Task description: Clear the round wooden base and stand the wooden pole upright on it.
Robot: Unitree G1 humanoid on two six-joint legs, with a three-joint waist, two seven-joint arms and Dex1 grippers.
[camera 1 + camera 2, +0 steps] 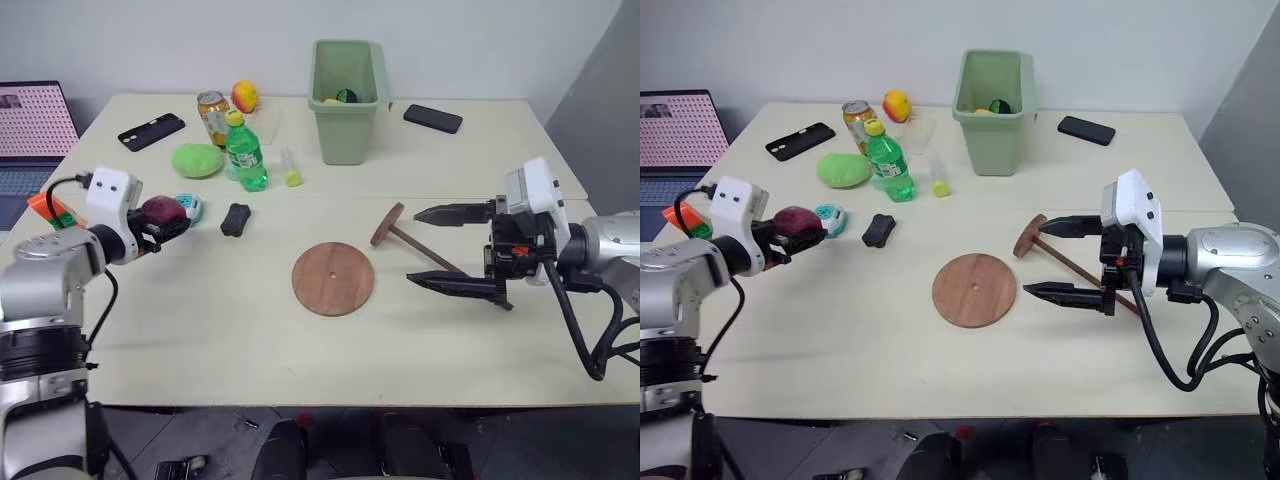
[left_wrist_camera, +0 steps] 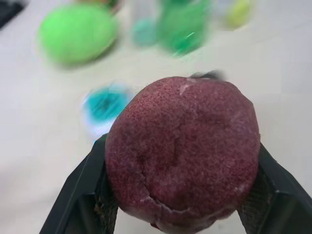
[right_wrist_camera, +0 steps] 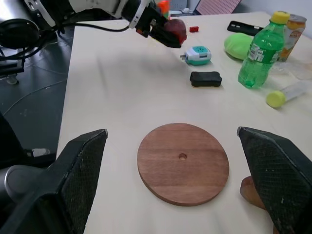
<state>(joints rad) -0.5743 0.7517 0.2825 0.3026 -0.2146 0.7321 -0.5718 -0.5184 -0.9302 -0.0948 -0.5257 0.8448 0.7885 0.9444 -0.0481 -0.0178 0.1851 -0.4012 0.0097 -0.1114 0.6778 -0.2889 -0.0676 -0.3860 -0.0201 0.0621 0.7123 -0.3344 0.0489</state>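
The round wooden base lies flat at the table's middle with nothing on it, its centre hole showing. The wooden pole lies on its side to the base's right, with its disc end tipped up near the base. My right gripper is open, one finger above the rod and one below it, pointing toward the base. My left gripper hovers over the table's left side, shut on a dark red round fruit.
A green bin stands at the back. At the back left are a green bottle, a can, a green lump, a teal gadget, a black block and a yellow-capped tube. Two phones lie flat.
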